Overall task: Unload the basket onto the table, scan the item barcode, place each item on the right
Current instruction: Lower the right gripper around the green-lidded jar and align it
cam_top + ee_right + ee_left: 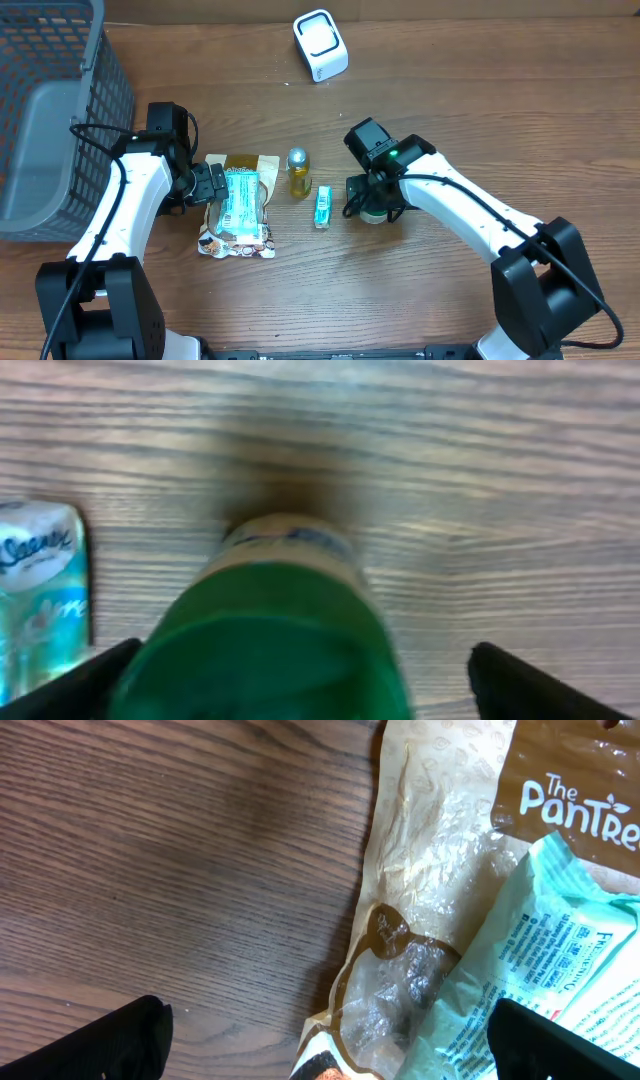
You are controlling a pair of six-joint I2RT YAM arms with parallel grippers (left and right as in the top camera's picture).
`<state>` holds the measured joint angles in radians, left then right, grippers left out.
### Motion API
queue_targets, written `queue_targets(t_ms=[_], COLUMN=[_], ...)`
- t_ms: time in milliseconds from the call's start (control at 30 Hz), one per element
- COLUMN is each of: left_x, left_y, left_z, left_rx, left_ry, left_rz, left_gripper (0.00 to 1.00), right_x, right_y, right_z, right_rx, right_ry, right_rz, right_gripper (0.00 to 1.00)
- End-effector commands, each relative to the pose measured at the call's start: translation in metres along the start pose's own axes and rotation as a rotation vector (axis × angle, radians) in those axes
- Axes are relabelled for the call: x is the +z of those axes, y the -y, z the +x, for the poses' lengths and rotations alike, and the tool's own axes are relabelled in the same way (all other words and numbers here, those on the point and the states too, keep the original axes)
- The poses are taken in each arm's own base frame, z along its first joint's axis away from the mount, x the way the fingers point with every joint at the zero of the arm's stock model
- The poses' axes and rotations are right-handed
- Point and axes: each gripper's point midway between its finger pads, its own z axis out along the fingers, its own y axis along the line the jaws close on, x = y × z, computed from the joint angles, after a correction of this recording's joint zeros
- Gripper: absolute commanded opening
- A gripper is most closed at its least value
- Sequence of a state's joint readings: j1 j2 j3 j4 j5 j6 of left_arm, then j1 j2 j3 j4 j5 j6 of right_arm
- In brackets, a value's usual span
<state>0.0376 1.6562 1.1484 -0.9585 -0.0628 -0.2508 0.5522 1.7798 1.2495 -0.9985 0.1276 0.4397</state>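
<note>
A grey basket (60, 120) sits far left. The left gripper (212, 186), jaws spread wide and empty, hovers at a brown snack bag (250, 162) topped by a mint-green packet (240, 200). Rightward sit an amber bottle (298, 172) and a tissue pack (323, 206), the white scanner (321, 45) far behind them. The right gripper (372, 205), equally wide and empty, straddles a green-lidded jar (270, 650).

The left arm (125, 205) ran from the 7 o'clock corner toward 12, where its wrist bent toward 3 o'clock. The left gripper (213, 184) pointed down, jaws spread wide. The right arm (470, 210) stretched from 5 o'clock toward 10. The right gripper (372, 203) was turned back toward 6 o'clock, jaws likewise spread wide.
</note>
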Motion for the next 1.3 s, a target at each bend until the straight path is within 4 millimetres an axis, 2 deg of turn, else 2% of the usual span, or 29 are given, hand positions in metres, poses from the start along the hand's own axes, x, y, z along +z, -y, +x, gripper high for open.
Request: queue_targets(t_ms=[0,167,267,767,1133,1267], left_x=[-0.003,-0.003,-0.003,-0.003,-0.003,-0.003], left_y=[0.002,0.002,0.002,0.002,0.002,0.002], left_z=[-0.005,-0.006,-0.006,-0.006,-0.006,-0.006], left_rx=[0.009,0.008,0.008,0.008,0.008,0.008], left_ry=[0.011,0.011,0.012,0.011,0.011,0.011], left_rz=[0.011,0.011,0.011,0.011,0.011,0.010], left_gripper=[0.99,0.99,1.00,0.99,1.00,1.00], right_x=[-0.002,-0.002,-0.003,-0.002,-0.001,-0.001], right_y=[0.003,0.001,-0.001,-0.003,0.011,0.012], right_z=[-0.009,-0.005,-0.002,-0.006,-0.018,-0.018], right_rx=[0.050,0.047,0.037,0.043,0.282,0.383], right_ry=[0.014,-0.004,-0.014,0.003,0.017,0.015], right_rz=[-0.004,-0.016,-0.019,-0.028,-0.032,-0.032], right_gripper=[1.00,1.00,0.96,0.61,0.48,0.50])
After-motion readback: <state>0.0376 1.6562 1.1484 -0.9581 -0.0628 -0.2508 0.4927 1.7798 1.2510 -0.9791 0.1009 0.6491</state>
